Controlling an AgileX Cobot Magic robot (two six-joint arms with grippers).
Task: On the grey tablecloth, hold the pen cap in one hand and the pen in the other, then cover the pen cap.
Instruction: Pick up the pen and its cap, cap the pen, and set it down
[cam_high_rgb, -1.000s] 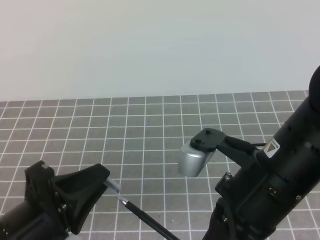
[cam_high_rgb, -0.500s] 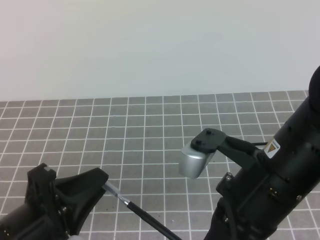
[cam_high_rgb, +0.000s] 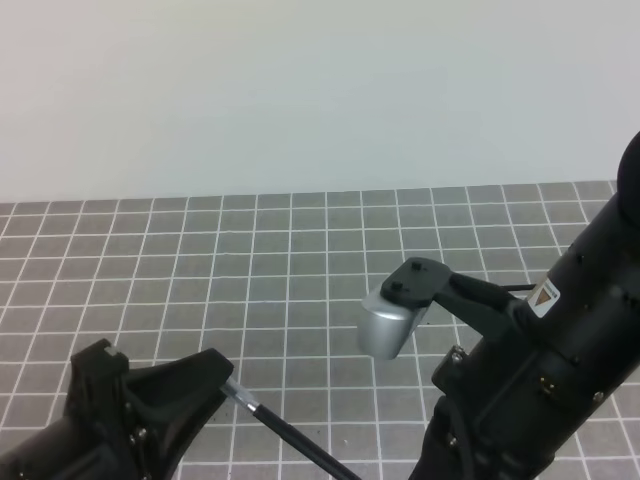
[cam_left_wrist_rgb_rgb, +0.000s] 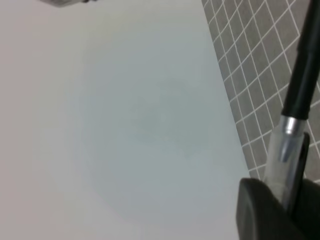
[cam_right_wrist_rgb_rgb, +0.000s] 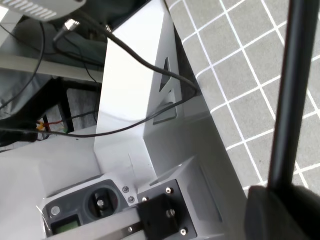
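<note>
A: Cloth first, from the high view: the flat dark grey tablecloth (cam_high_rgb: 300, 260) with its grid of thin white lines fills the lower half, below a plain pale wall. Where is the pen?

B: At the bottom. The thin black stick pen (cam_high_rgb: 300, 446) lies on a slant from the left gripper (cam_high_rgb: 215, 375) down towards the bottom edge. The black left gripper is closed on a short, pale translucent pen cap (cam_high_rgb: 238, 396), which sits over the pen's upper end.

A: And the right arm?

B: Its black body fills the lower right, with a silver wrist camera (cam_high_rgb: 385, 322) sticking out over the cloth. Its gripper is hidden below the frame there.

A: Left wrist view?

B: The clear cap (cam_left_wrist_rgb_rgb: 285, 160) is pinched between the dark fingers (cam_left_wrist_rgb_rgb: 265, 210) at lower right. The black pen barrel (cam_left_wrist_rgb_rgb: 305, 65) runs up out of it, a silvery part showing through the plastic. Grid cloth (cam_left_wrist_rgb_rgb: 250, 75) lies behind.

A: Right wrist view?

B: The black pen (cam_right_wrist_rgb_rgb: 292, 95) rises steeply from a dark finger (cam_right_wrist_rgb_rgb: 280, 212) of the right gripper at the bottom. I cannot tell how its jaws stand. Beyond the cloth (cam_right_wrist_rgb_rgb: 240, 90) are a white metal stand (cam_right_wrist_rgb_rgb: 135, 105) and black cables (cam_right_wrist_rgb_rgb: 150, 65).
</note>
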